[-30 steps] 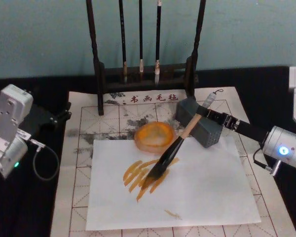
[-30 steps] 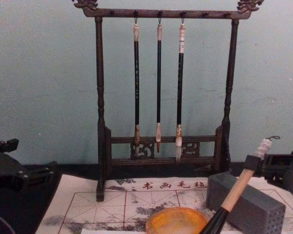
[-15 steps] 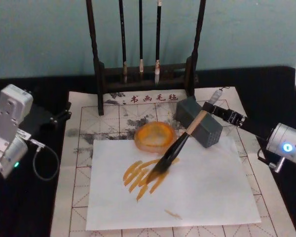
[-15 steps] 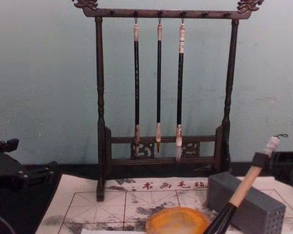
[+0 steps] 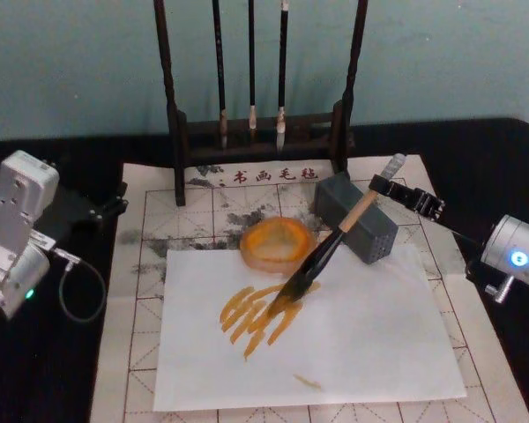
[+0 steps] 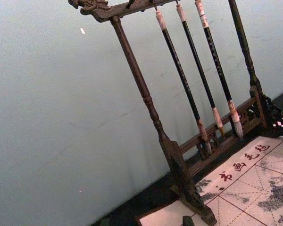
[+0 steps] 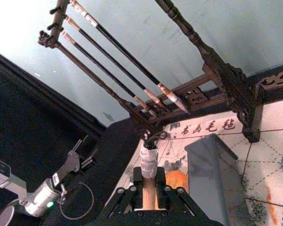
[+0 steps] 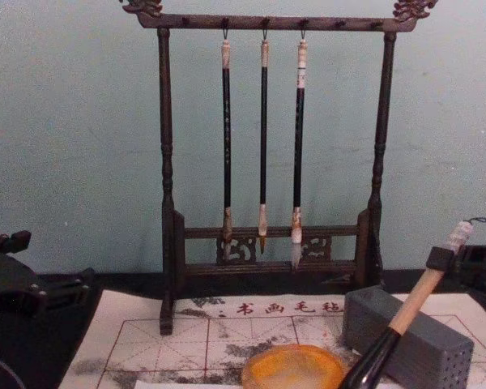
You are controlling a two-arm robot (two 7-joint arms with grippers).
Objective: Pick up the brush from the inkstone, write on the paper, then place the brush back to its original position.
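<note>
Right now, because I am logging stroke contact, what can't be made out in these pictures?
Head view: whether the brush bristles press the white sheet or hover; seen from above.
Chest view: bristles cut off by the lower edge.
Right wrist view: the right gripper, clamped on the handle, hides the shaft and bristles.
Left gripper, parked left: blends into the dark table.

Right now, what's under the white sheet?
The red-gridded paper shows all round the white sheet, so it lies beneath; its covered part is hidden. On top: orange strokes, with the brush tip, held by the right end effector, at them.
</note>
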